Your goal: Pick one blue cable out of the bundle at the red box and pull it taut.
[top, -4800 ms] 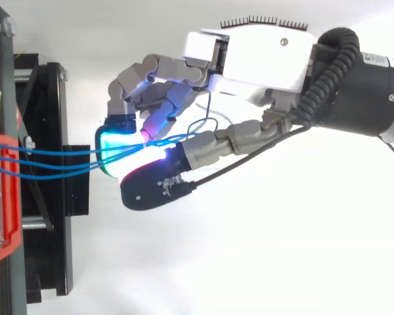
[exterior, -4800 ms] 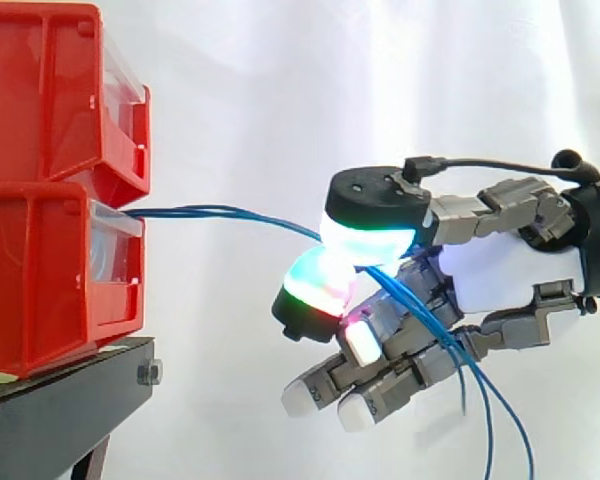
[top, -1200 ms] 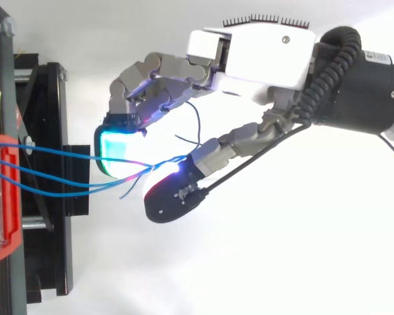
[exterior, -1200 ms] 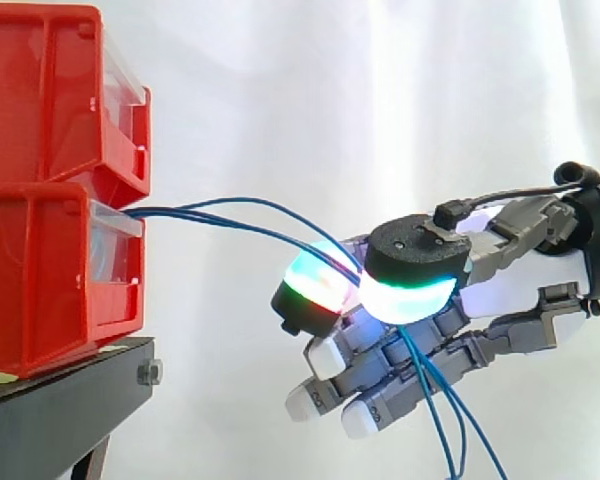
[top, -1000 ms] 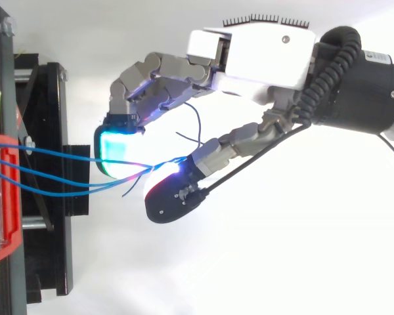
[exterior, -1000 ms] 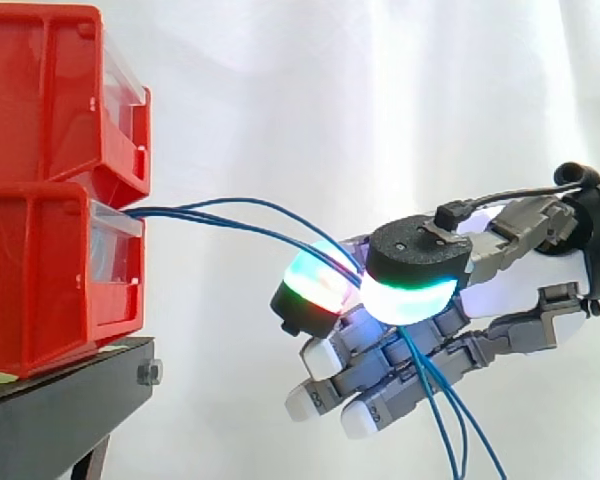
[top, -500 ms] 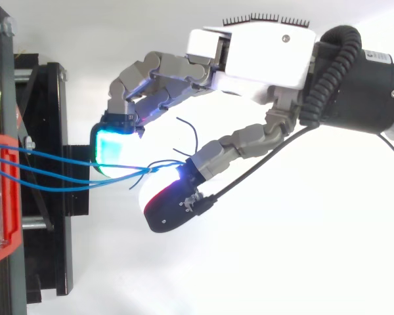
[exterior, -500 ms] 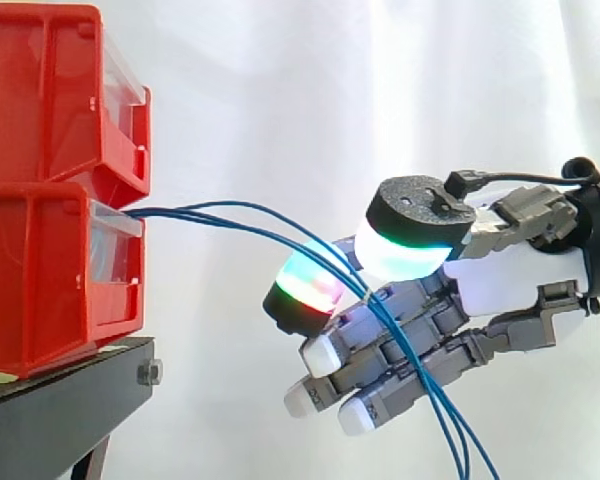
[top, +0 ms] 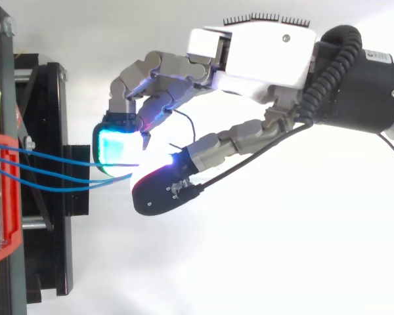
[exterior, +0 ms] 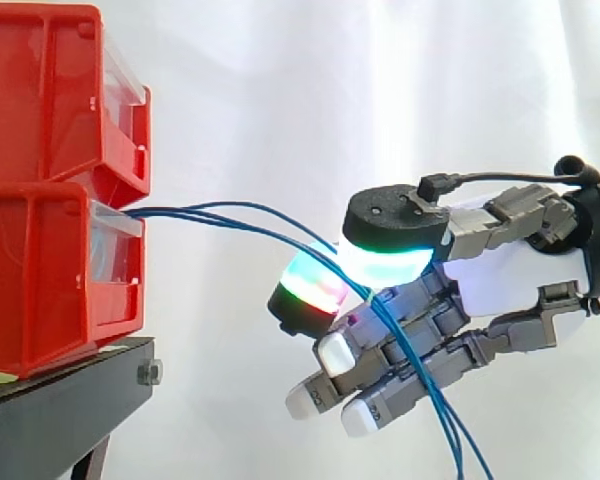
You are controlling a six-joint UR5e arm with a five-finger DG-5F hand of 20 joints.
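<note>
Several thin blue cables (exterior: 230, 215) leave the front of the lower red box (exterior: 40, 280) and arc right to my hand (exterior: 510, 270). They run between the green-lit thumb pad (exterior: 385, 250) and a red-green finger pad (exterior: 305, 290), then drape over the lower curled fingers and hang down. From above, the cables (top: 52, 172) cross from the red box (top: 0, 197) into the narrow gap between the cyan finger pad (top: 117, 151) and the thumb pad (top: 159, 189). The hand (top: 262, 59) pinches the bundle there; I cannot tell whether one strand is separated.
A second red box (exterior: 50, 90) is stacked on the lower one, both on a black stand (exterior: 60, 410). From above, the stand's black frame (top: 52, 131) lies just left of the fingertips. A white curtain is behind.
Over the last second the thumb lifted off the cables, then swung back toward the finger pad and closed on them. The loose cable loop by the thumb in the top view has drawn in.
</note>
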